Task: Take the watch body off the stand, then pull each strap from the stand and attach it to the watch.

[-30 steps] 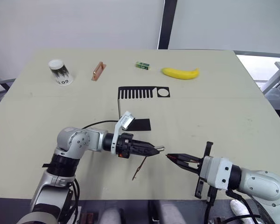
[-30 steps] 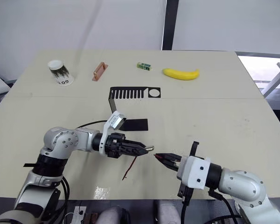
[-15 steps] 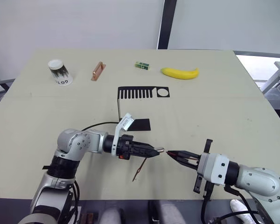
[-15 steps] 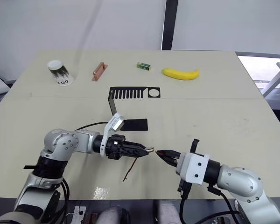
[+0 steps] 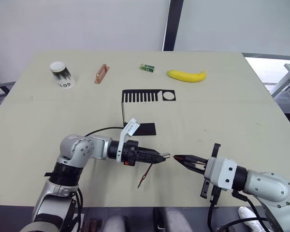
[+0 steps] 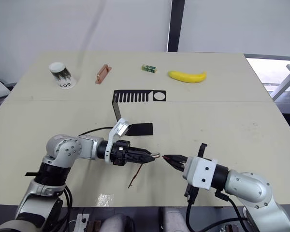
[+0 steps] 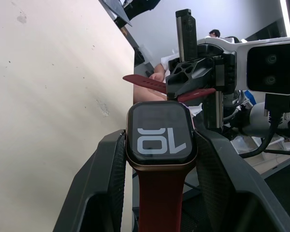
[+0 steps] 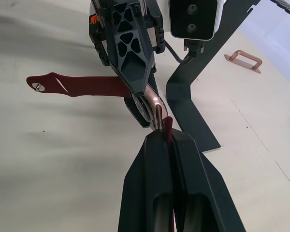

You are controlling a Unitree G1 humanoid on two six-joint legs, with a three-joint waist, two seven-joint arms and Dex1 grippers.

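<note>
One strap already hangs from the watch body, which sits clamped between the fingers of the left pincer, held above the near part of the table, screen lit and edge turned toward the other arm. Second strap is pinched flat in the closed right pincer, its free end just touching or a hair short of the case's bare edge; cannot tell which. Step in hand, by my reading: seating this second strap in the free slot. To do it well, keep the strap end square to the slot and in line with the case edge, slide along the groove rather than push head-on, and hold the left grip firm so the case does not twist. Both forearms lie low and nearly level over the table, pointing at each other tip to tip. Stand rests further back at mid-table, comb slots bare. Beyond it: paper cup, orange-brown handle piece, small green box, banana.
</note>
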